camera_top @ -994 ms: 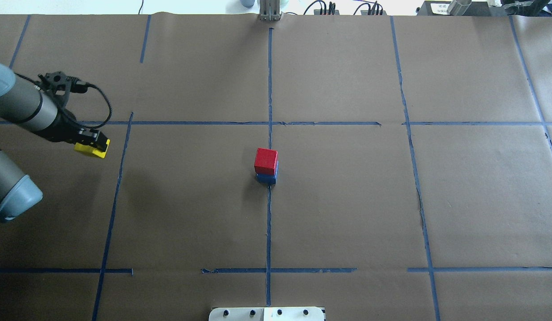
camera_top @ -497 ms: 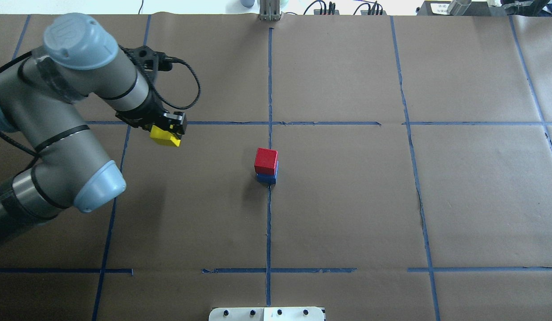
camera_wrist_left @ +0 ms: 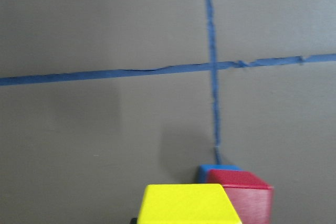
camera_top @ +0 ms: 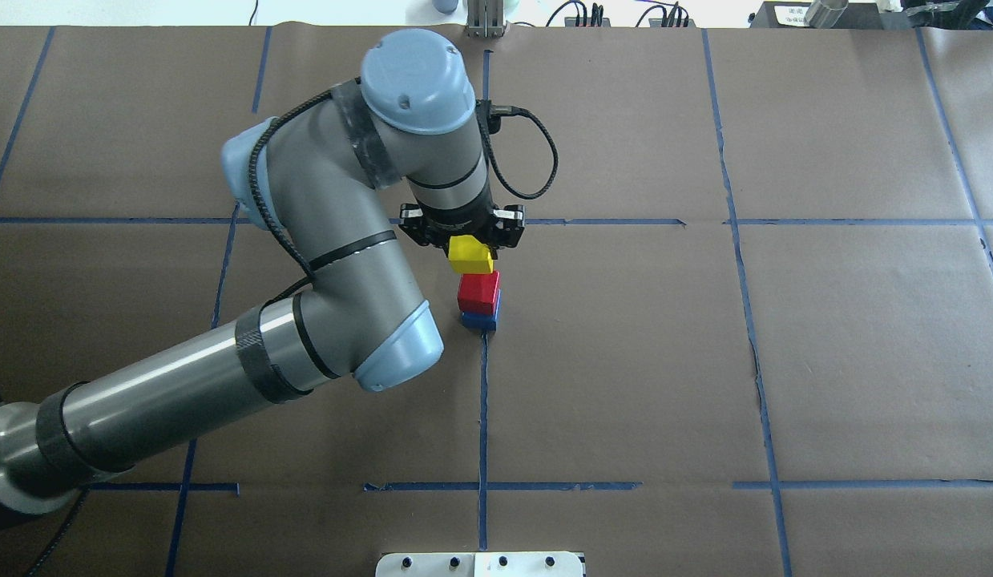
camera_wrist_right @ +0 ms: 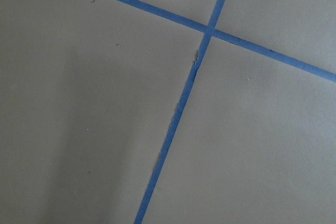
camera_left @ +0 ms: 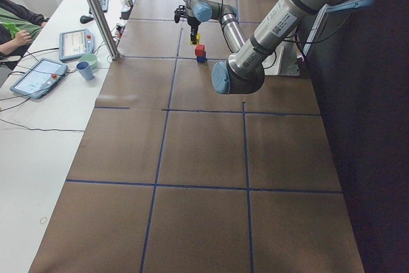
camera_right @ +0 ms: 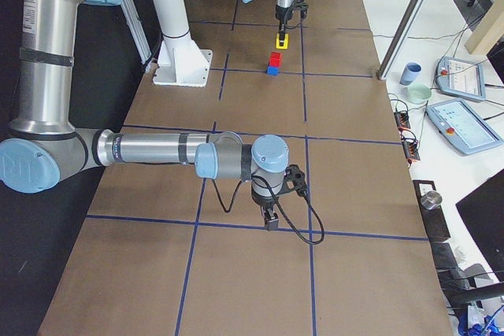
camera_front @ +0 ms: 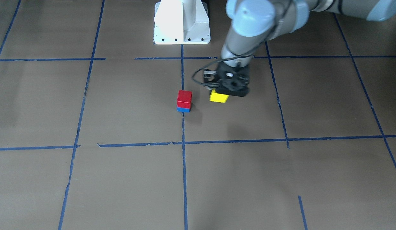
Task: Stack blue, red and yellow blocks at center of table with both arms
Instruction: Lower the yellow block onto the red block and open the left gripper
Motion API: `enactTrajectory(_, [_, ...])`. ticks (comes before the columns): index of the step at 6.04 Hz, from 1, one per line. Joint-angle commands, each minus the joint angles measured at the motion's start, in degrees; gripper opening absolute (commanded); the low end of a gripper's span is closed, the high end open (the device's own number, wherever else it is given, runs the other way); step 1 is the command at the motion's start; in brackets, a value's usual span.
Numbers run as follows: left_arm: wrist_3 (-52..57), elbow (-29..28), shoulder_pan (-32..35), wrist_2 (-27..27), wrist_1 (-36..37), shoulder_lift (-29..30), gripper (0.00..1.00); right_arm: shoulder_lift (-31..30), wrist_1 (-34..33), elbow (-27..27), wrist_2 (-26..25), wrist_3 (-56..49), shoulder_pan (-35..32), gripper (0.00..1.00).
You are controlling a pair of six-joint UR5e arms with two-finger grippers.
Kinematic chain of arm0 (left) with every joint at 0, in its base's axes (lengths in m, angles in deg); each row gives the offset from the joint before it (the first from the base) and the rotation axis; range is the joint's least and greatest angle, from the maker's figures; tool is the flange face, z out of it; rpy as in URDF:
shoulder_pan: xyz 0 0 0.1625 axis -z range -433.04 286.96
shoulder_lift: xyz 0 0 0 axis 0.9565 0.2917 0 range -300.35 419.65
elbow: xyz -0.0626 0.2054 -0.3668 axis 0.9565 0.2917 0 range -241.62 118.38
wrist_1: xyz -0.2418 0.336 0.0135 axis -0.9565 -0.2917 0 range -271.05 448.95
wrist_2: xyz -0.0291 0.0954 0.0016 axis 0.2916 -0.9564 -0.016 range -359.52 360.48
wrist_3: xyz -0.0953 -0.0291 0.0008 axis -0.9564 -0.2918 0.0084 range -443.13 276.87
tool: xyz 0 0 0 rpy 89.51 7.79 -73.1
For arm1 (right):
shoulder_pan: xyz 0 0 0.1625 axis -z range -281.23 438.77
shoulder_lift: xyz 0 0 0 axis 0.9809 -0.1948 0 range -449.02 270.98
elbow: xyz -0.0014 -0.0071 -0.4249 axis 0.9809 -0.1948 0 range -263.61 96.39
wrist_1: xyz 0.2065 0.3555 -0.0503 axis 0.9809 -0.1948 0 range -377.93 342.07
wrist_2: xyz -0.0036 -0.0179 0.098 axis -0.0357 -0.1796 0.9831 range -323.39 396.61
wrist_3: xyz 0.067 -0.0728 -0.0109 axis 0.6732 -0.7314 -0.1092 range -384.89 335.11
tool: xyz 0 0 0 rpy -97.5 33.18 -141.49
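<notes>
Your left gripper (camera_top: 465, 238) had its fingers clamped on the yellow block (camera_top: 470, 256), held between them clear of the table (camera_top: 624, 361). The block hung just beside the red block (camera_top: 478, 292), on the robot's left of it, and the red one sat on the blue block (camera_top: 478, 322) at the table's middle. Your right gripper (camera_right: 270, 219) was well apart, and its fingers were empty, though whether they were open could not be judged.

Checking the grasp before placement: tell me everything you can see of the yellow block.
The yellow block is a plain matte cube, seemingly painted wood, with clean edges. The left pincer is shut on it from above, holding it off the table. It hangs to the robot's left of the red block stacked on the blue block, apart from both and not yet over them.
</notes>
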Motion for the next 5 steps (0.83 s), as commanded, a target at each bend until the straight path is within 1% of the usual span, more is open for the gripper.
enactTrajectory(1, [-0.72, -1.98, -1.59, -1.19, 0.11, 1.27, 0.06, 0.00, 0.00, 0.00, 0.00, 0.00, 0.00, 1.00])
enactTrajectory(5, [-0.72, -2.07, -2.21, -1.19, 0.55, -0.05, 0.07, 0.00, 0.09, 0.00, 0.00, 0.00, 0.00, 1.00])
